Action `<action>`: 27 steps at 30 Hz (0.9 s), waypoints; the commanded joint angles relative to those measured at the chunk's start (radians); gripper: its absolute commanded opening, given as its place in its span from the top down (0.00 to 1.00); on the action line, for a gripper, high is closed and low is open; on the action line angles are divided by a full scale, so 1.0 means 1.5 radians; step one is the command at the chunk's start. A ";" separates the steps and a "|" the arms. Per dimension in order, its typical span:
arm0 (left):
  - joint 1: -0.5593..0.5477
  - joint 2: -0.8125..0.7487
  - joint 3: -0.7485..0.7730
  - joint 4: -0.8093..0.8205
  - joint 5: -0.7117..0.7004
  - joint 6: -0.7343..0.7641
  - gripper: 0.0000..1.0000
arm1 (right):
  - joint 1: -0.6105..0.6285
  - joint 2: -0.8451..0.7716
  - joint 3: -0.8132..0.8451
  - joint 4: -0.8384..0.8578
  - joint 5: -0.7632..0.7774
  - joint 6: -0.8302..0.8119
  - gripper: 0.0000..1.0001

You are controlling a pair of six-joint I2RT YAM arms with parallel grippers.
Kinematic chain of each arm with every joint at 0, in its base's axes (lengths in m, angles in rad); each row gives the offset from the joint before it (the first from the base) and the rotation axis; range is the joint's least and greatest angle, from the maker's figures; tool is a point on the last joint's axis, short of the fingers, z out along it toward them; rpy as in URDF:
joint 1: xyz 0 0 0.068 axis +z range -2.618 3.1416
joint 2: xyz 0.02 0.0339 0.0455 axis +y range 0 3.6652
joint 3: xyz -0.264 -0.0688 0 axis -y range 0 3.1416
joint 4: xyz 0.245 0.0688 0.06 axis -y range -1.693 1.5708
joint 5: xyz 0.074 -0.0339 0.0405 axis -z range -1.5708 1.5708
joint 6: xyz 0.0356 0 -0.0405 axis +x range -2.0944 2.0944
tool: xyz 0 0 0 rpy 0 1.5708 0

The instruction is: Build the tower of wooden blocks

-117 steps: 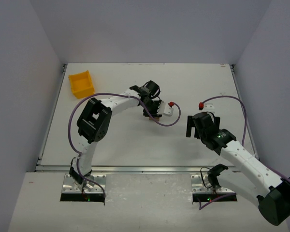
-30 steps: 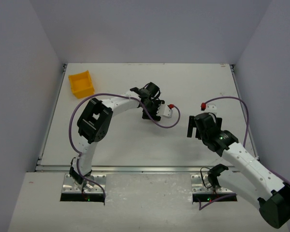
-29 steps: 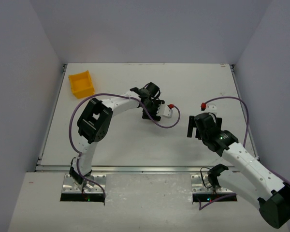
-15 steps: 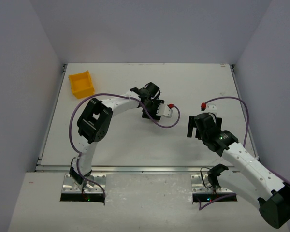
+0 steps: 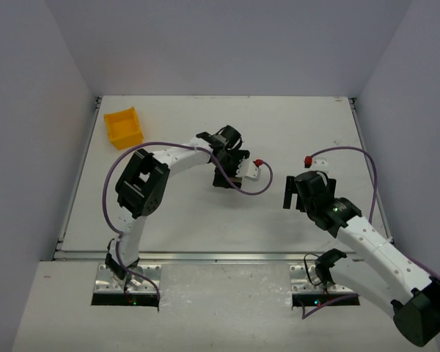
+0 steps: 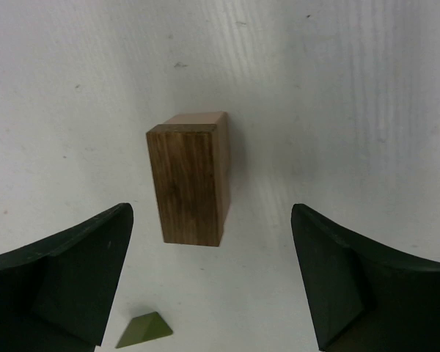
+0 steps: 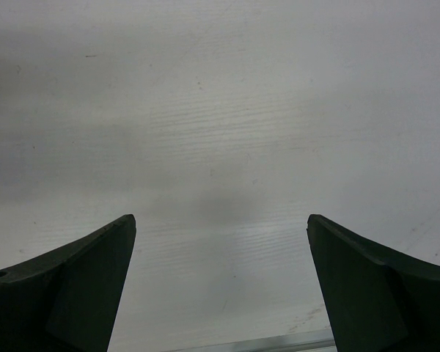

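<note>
Wood block tower [image 6: 188, 183]: so far I count two blocks, a dark brown one lying flat on a lighter one.

Top view: the tower is hidden under the left gripper [image 5: 226, 176], mid-table [image 5: 176, 213], a little left of centre. The right gripper [image 5: 288, 192] hangs well apart to the right, nearer me. A yellow bin [image 5: 123, 127] sits far left, not involved.

Left wrist view: the fingers [image 6: 66, 279] are spread wide on either side of the blocks, touching nothing and holding nothing. An olive-green wedge [image 6: 143, 331] lies on the table just nearer than the blocks, close to the left finger.

Right wrist view: jaws wide, empty, only bare table between them.

Handling, my judgement:
- The top block looks light, stiff and not fragile.
- It lies flat on the lighter block, so a sideways nudge could shift it.
- I'd pinch the two long side faces squarely, around mid-height.
- The wedge's sloped faces could squirt out of the pads, so I'd take it by its flat ends.
</note>
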 commanded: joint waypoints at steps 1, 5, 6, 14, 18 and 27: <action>0.004 -0.077 0.029 -0.073 0.077 0.015 0.03 | -0.002 -0.011 0.011 0.010 -0.010 0.002 0.01; 0.011 -0.127 0.026 -0.079 0.099 -0.006 0.00 | -0.002 -0.020 0.022 0.005 -0.037 -0.002 0.01; 0.016 -0.146 0.025 -0.079 0.111 -0.013 0.00 | -0.003 -0.025 0.027 0.003 -0.043 -0.004 0.01; 0.071 -0.299 -0.062 0.261 -0.023 -0.336 0.00 | -0.002 -0.014 0.040 0.032 -0.087 -0.029 0.01; 0.098 -0.349 -0.068 0.364 -0.211 -0.623 0.00 | -0.002 0.002 0.036 0.095 -0.106 -0.055 0.01; 0.189 -0.332 -0.192 0.338 -0.267 -0.907 0.00 | -0.002 0.018 0.012 0.143 -0.157 -0.051 0.01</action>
